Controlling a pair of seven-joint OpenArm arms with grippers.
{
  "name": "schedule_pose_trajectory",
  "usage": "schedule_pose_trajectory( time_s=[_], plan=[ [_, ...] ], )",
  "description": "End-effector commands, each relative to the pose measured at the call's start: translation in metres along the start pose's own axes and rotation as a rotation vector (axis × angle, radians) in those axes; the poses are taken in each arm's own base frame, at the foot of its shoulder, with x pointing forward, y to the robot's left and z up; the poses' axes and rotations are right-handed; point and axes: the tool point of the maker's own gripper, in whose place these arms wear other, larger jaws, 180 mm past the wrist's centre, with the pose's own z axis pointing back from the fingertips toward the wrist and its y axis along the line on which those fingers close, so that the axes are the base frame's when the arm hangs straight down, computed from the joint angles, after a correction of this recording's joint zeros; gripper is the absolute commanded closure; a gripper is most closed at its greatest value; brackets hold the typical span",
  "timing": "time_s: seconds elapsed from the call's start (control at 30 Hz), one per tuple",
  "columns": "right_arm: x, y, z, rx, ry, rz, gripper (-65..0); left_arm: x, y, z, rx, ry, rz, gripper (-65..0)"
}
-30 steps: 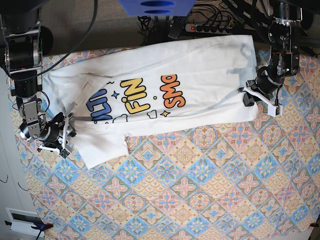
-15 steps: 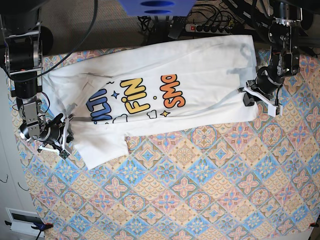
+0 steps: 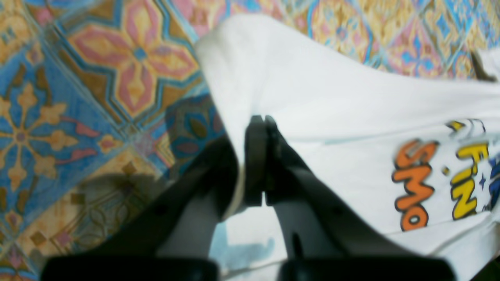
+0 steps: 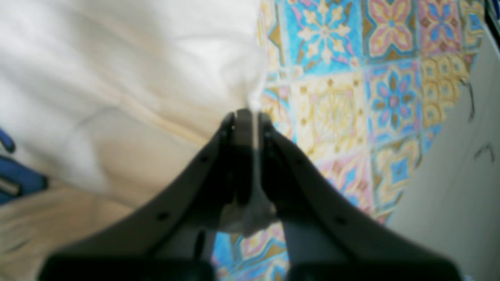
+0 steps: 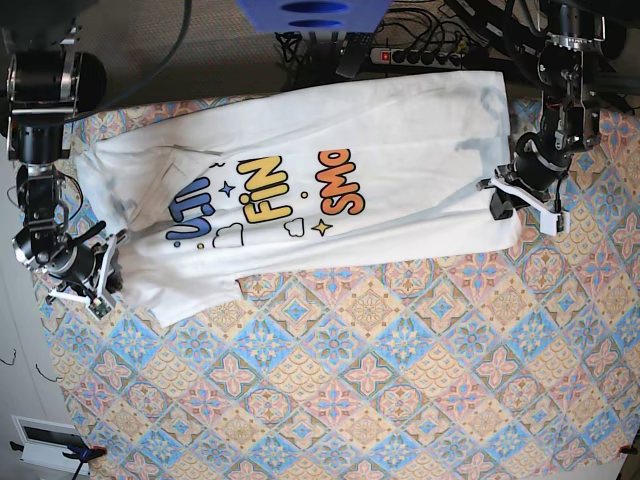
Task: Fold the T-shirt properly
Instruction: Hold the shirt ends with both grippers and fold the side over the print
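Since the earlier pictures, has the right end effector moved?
Yes. The right end effector shifted toward the patterned cloth's left edge, pulling the T-shirt.

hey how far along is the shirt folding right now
Early. Done: the T-shirt lies spread across the patterned tablecloth, print up, its far long edge turned in. In hand: the left gripper is shut on one end's edge and the right gripper is shut on the other end. Left: the cross folds; the shirt is long, not a compact stack.

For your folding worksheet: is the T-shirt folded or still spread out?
Mostly spread: the T-shirt lies stretched across the patterned cloth, its print facing up, with only its far long edge turned over.
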Motion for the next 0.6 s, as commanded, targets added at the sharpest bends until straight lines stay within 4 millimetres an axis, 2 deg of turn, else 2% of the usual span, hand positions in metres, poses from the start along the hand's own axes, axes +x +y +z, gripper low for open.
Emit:
schedule_pose_trajectory(
  time_s=[0.0,0.17,0.33,0.57],
  plan=[
    [0.016,-0.018,0.011,-0.045,-0.055,0.007,-0.2,0.016,0.0,0.003,-0.005,-0.042,-0.022,0.0],
    [0.002,-0.009,0.027,-0.066,-0.063,0.006,-0.2,0.013,0.004,0.006,0.002,-0.032,-0.032,0.0],
    [-0.011,-0.01,0.041,-0.097,-0.064,-0.008,-0.2,0.007,0.011,0.011,0.014,-0.013,-0.048,0.0],
    [-0.028,-0.003,0.056,-0.111,-0.052,-0.012,-0.2,-0.005,-0.003,0.026,-0.032,0.008,-0.089,0.0]
  ],
)
